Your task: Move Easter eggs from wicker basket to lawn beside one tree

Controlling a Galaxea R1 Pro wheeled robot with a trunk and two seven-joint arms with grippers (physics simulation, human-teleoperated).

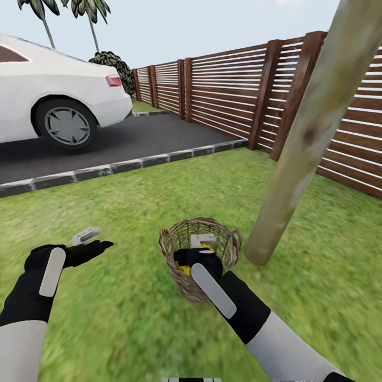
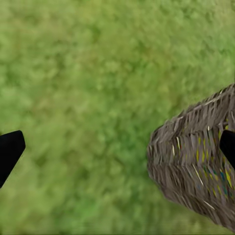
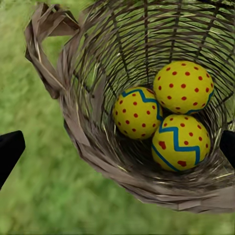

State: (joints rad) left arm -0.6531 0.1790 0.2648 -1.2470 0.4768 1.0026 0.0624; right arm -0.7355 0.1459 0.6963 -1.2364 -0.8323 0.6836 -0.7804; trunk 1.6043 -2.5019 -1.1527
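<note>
The wicker basket [image 1: 183, 241] stands on the lawn [image 1: 132, 207] close to the foot of the tree [image 1: 310, 138]. In the right wrist view all three Easter eggs lie together on the basket's bottom [image 3: 137, 111] [image 3: 183, 87] [image 3: 179, 143]. My right gripper [image 1: 197, 250] hangs open just above the basket's mouth, its dark fingertips [image 3: 10, 152] wide apart and holding nothing. Off to the basket's left my left gripper [image 1: 98, 240] is open over bare grass, and its wrist view catches the basket's woven side [image 2: 191, 161].
A stone kerb [image 1: 122, 165] separates the grass from a dark driveway [image 1: 138, 138] where a white car [image 1: 53, 101] is parked. A brown slatted fence [image 1: 233, 90] runs behind the tree. Open grass lies around the trunk's base [image 1: 318, 276].
</note>
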